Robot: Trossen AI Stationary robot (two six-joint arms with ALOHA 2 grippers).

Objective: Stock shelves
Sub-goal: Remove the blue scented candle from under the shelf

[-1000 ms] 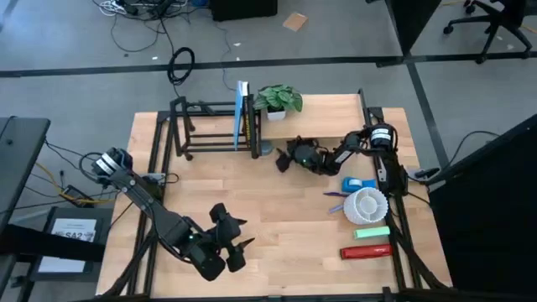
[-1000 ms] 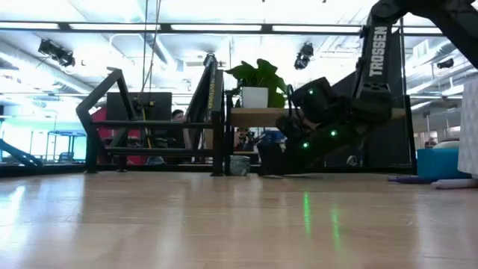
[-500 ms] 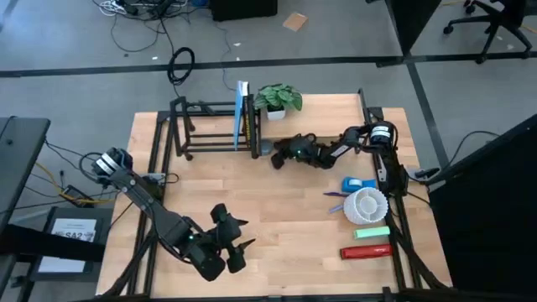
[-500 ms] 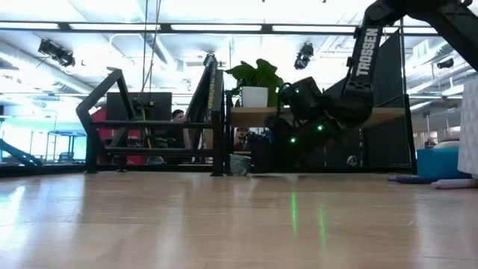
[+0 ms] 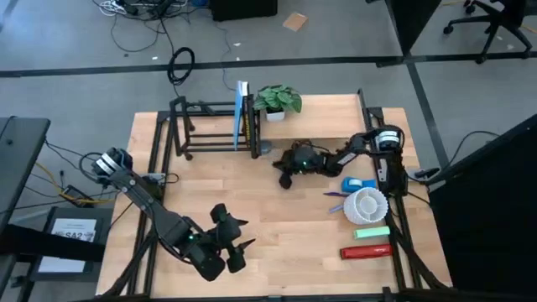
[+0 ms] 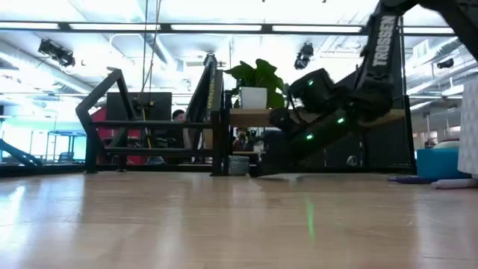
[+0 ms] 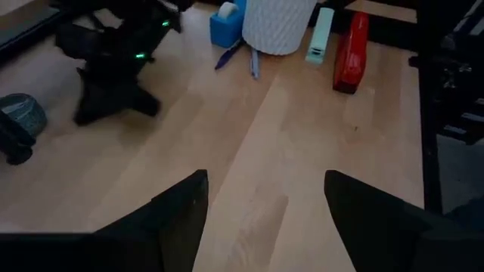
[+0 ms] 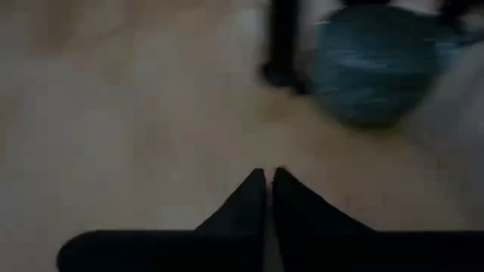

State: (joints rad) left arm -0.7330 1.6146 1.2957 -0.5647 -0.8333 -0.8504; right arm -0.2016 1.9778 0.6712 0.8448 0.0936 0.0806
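Note:
The shelves stand at the table's far side: a wooden plank top (image 5: 323, 113) on black legs, bearing a potted plant (image 5: 277, 99), and beside it a black rod rack (image 5: 205, 126) with a blue book (image 5: 242, 117) upright against it. A small grey-teal round thing (image 5: 265, 148) (image 8: 370, 64) sits on the table by the stand's leg. My right gripper (image 5: 285, 178) (image 8: 268, 177) is shut and empty, tips low over the table just near of that round thing. My left gripper (image 5: 239, 243) (image 7: 265, 204) waits open at the near left.
At the right edge lie a white textured cup (image 5: 367, 204), a blue tape dispenser (image 5: 359, 184), purple pens (image 5: 336, 195), a green stapler (image 5: 372, 232) and a red stapler (image 5: 366, 251). Bare tabletop (image 5: 277, 210) spreads between the two arms.
My right gripper has shut on nothing. It first reached toward the stand's leg and the round thing, then drew back toward the table's near edge and tipped its fingers down to the tabletop. The round thing has stayed where it was.

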